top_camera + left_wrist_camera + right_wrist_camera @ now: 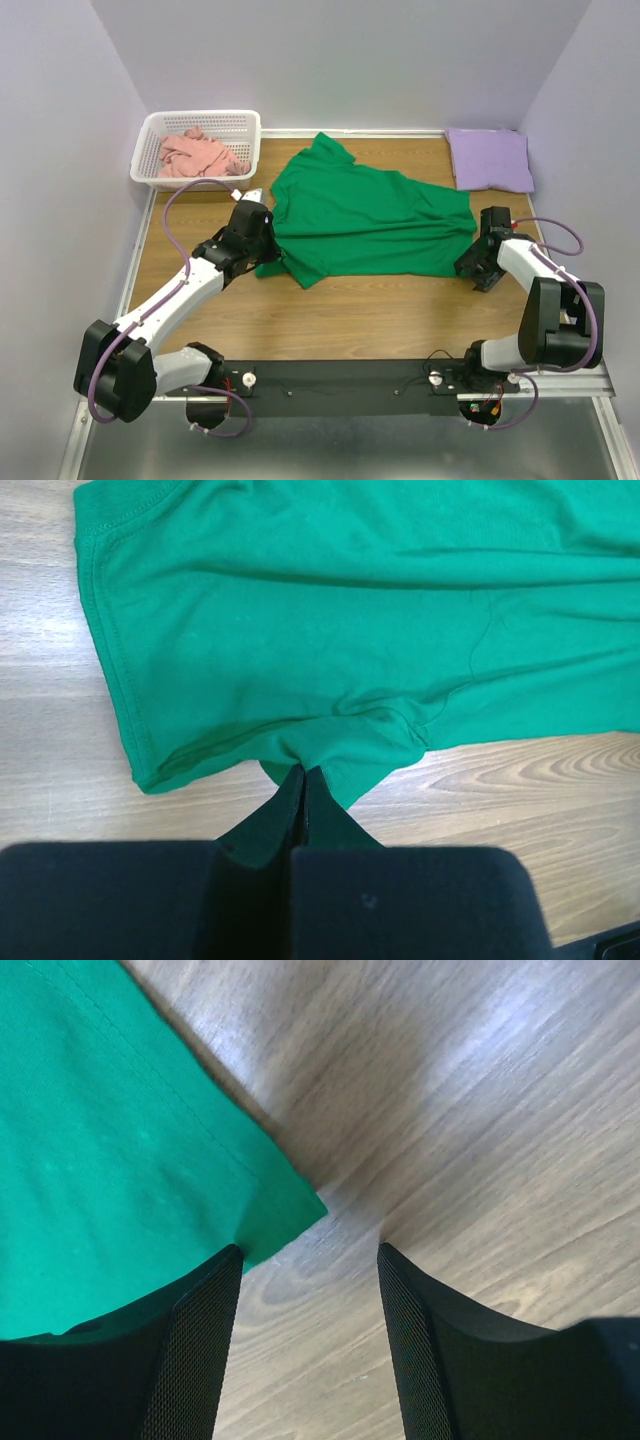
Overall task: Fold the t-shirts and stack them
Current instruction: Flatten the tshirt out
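A bright green t-shirt lies spread across the middle of the wooden table. My left gripper is shut on the shirt's left edge; in the left wrist view the cloth bunches at the closed fingertips. My right gripper is open at the shirt's right bottom corner; in the right wrist view that corner lies by the left finger, with bare wood between the fingers. A folded lavender t-shirt lies at the back right. A salmon pink t-shirt is crumpled in the basket.
A white plastic lattice basket stands at the back left corner. Purple walls close in the table on three sides. Bare wood runs along the near side in front of the green shirt.
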